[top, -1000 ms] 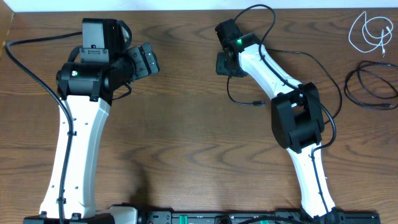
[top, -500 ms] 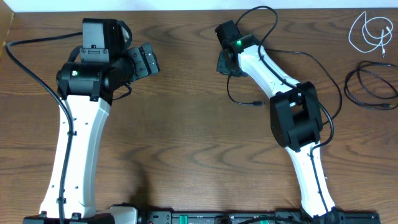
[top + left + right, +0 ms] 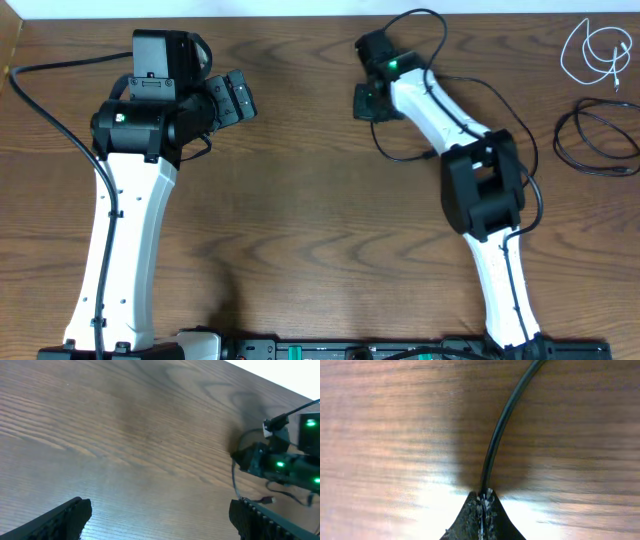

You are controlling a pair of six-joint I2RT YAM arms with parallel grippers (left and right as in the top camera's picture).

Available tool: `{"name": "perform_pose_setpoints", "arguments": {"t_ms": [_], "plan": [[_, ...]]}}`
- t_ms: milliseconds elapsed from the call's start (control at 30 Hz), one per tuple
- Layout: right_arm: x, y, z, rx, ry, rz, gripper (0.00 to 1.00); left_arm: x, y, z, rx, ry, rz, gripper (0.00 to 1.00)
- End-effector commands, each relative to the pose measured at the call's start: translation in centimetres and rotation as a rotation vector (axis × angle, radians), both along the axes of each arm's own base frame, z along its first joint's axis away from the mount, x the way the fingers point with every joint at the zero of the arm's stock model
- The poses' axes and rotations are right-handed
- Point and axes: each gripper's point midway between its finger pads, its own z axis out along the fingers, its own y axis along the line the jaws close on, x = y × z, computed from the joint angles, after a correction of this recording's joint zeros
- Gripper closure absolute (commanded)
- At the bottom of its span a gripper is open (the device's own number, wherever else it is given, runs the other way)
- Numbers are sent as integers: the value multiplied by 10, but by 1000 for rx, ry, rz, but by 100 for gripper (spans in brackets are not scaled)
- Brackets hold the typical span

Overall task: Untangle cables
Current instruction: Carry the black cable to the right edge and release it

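Black cable (image 3: 506,420) is being pinched by the closed right end effector (image 3: 482,501), pointing straight out from the tips, curving right. Left end effector (image 3: 159,516) is being held wide.

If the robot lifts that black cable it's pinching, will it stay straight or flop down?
Probably flop: the black cable is thin and curves away from the right gripper. It likely weighs little, so it should trail and drag across the table.

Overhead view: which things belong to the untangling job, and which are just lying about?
Job: black cable pinched in the right gripper; white cable, coiled far right; black coil beside it.
Not the job: thick black wire of the left arm; left gripper, open and empty; table.
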Motion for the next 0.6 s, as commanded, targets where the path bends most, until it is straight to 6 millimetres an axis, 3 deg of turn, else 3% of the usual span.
{"name": "perform_pose_setpoints", "arguments": {"t_ms": [0,67,167,300,400,567], "plan": [[11,-12,113,171,-183,221,99,-1,1,-8,-2,26,10,6],[6,-35,166,209,-260,232,99,-1,1,-8,-1,26,11,6],[-3,-98,244,161,-403,149,99,-1,1,-8,-2,25,11,6],[-32,-212,336,-7,-607,-95,99,-1,1,-8,-2,26,11,6],[-64,-289,387,-141,-727,-285,99,-1,1,-8,-2,26,11,6],[-141,-407,456,-352,-893,-638,99,-1,1,-8,-2,26,11,5]]}}
